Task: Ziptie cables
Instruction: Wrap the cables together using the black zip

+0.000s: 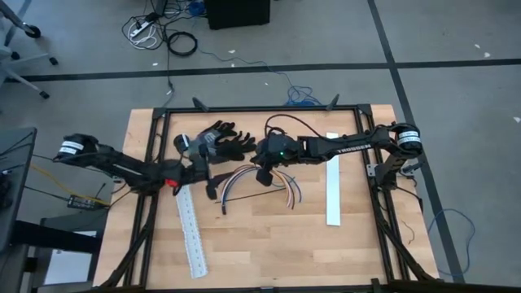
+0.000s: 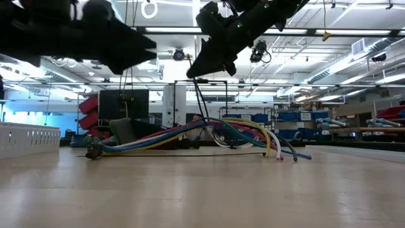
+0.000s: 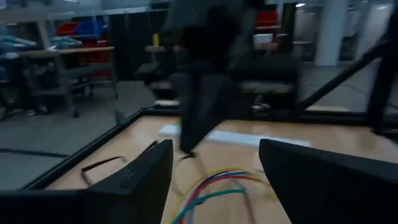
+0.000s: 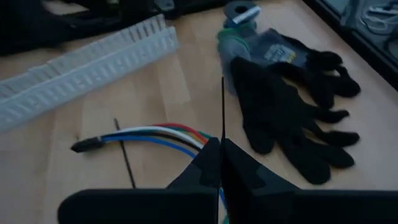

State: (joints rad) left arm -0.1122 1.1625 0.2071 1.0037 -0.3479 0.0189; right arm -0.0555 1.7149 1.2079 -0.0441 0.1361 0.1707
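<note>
— How are the fingers of the left gripper (image 1: 210, 189) set?
— They are spread wide and nothing is held between them. In the left wrist view the cables (image 3: 211, 186) are seen just ahead of the gap, on the bench (image 1: 269, 244).

— And the right gripper (image 4: 221, 158)?
— Its fingers are pressed together, with a thin black strand (image 4: 222, 106) seen rising from between the tips. It is hung over the cables (image 1: 256, 181), near the bench's middle.

— What else is laid nearby?
— Black gloves (image 1: 220, 138) toward the far edge, and white strips: one (image 1: 191, 232) by the left gripper, one (image 1: 334, 179) toward the right edge.
</note>
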